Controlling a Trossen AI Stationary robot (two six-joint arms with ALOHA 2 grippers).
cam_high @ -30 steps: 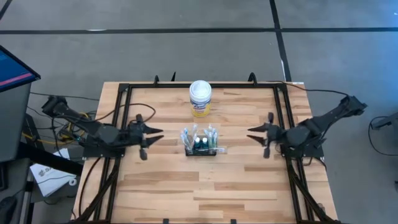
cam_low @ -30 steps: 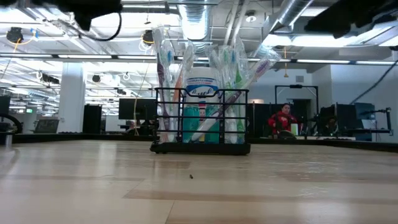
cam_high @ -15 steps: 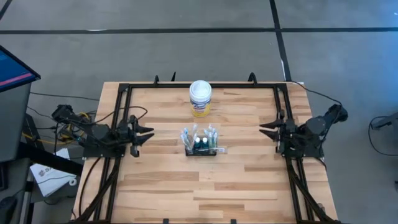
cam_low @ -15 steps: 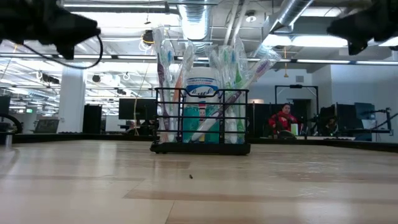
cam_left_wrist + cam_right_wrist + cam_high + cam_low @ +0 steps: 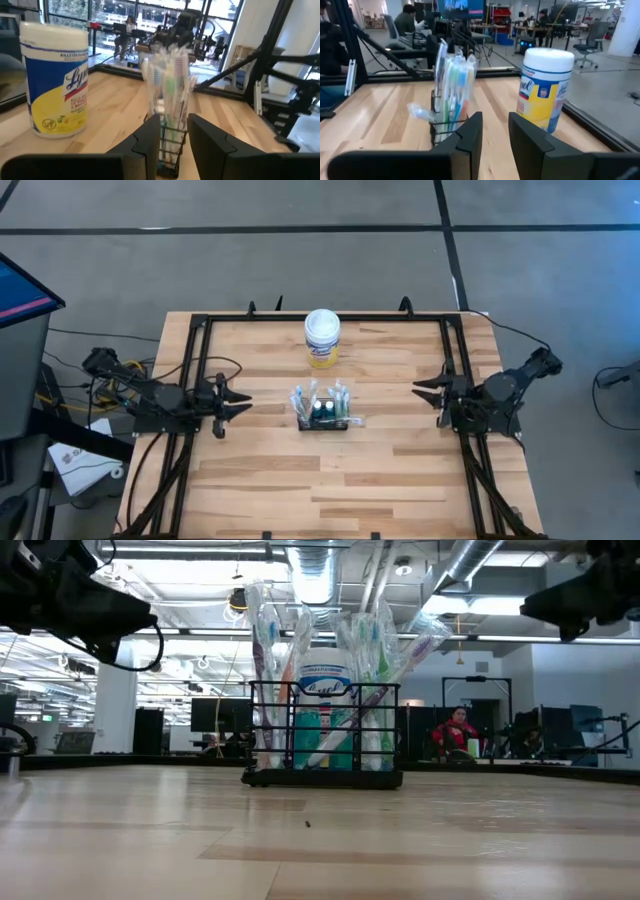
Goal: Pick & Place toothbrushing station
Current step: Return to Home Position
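The toothbrushing station (image 5: 322, 415), a small black wire caddy with several wrapped toothbrushes standing upright in it, rests on its base at the middle of the wooden table (image 5: 330, 480). It also shows in the low view (image 5: 325, 735). My left gripper (image 5: 238, 402) hovers at the table's left side, open and level, pointing at the caddy (image 5: 167, 145). My right gripper (image 5: 422, 390) hovers at the right side, open and level, also facing the caddy (image 5: 445, 125). Neither has anything between its fingers.
A white-lidded, yellow-labelled canister (image 5: 322, 338) stands upright just beyond the caddy toward the far edge. A black metal frame (image 5: 200, 360) runs along the table's edges. Bare wood lies between the caddy and the near edge. A person (image 5: 457, 730) sits in the room behind.
Both grippers have drawn back from the caddy, the left toward the table's left edge and lower, the right toward the right edge. The caddy and canister have kept still.
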